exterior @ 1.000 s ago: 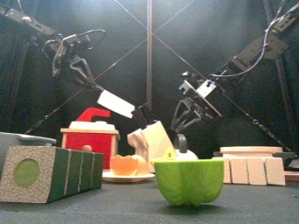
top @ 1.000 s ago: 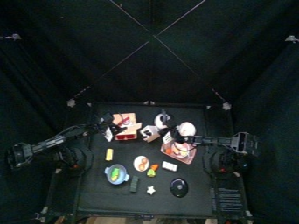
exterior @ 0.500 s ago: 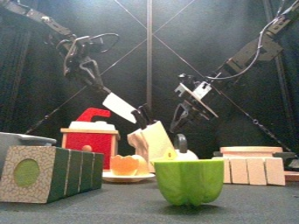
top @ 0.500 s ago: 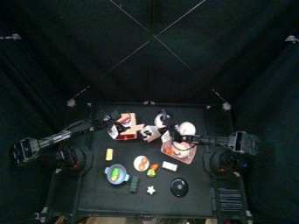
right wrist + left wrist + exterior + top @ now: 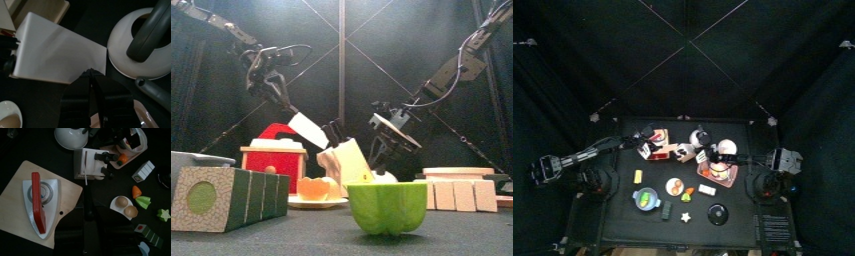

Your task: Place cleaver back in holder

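Observation:
The cleaver point(image 5: 305, 128) has a broad pale blade and hangs tilted, blade tip down, just left of and above the cream holder point(image 5: 345, 165). My left gripper point(image 5: 271, 88) is shut on its handle, up and to the left. In the left wrist view the holder point(image 5: 90, 164) lies ahead of the jaws. My right gripper point(image 5: 385, 150) stands at the holder's right side. In the right wrist view its jaws pinch an edge of the holder point(image 5: 57, 55), with the right gripper point(image 5: 90, 75) nearly closed. From above, both arms meet at the holder point(image 5: 684, 152).
A green pepper point(image 5: 386, 207) stands near the front edge, a green box point(image 5: 225, 197) at front left. A red-and-white piece point(image 5: 275, 160) and a plate of orange food point(image 5: 315, 190) sit left of the holder. Wooden blocks point(image 5: 458, 188) lie at the right; a white kettle point(image 5: 143, 40) stands beside the holder.
My left gripper has moved the cleaver only slightly. My right gripper has dropped lower and its jaws have closed at the holder's side.

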### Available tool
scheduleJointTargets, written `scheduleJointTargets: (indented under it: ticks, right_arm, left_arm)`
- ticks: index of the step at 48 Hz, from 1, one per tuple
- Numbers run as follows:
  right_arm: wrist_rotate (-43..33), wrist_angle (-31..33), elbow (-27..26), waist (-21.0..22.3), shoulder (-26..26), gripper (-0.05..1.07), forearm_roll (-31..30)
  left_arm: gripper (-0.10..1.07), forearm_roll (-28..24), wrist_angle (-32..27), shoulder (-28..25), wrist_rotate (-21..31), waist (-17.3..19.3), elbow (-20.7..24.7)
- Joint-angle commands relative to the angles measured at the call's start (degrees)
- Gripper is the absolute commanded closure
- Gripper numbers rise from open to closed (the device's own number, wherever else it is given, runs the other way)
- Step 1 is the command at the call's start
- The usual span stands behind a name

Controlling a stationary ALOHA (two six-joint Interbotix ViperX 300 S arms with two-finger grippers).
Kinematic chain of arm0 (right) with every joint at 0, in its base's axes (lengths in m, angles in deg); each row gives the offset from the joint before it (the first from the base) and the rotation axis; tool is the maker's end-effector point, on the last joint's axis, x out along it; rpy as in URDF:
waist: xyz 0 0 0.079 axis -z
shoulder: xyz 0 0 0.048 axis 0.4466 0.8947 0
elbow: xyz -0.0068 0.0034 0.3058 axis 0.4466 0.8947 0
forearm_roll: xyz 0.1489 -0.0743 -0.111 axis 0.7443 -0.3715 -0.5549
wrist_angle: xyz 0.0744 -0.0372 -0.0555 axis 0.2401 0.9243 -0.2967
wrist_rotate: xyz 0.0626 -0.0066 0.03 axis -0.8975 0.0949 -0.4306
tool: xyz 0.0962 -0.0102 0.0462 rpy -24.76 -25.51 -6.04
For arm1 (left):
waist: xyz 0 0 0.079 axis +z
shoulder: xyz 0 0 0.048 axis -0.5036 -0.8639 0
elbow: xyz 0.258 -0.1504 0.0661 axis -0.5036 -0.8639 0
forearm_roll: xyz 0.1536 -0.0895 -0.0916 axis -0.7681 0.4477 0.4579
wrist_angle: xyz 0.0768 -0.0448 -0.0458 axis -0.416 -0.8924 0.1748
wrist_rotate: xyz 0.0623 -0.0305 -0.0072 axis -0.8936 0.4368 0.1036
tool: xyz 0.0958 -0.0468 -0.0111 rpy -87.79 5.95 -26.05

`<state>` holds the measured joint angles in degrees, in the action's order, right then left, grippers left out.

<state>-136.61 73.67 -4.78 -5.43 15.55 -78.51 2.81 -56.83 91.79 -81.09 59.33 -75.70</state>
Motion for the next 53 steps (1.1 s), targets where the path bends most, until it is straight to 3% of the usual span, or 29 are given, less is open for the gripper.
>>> scheduleJointTargets:
  ticks: [1,53]
  right_arm:
    - [0.00,-0.35,-1.23,0.26,-0.18,0.65,0.18]
    - [0.00,-0.44,-1.23,0.09,1.23,0.65,0.88]
  left_arm:
    - [0.54,-0.09,0.09,0.00,0.00,0.18,1.76]
    - [0.54,-1.76,-1.05,-0.09,-0.35,-1.05,1.76]
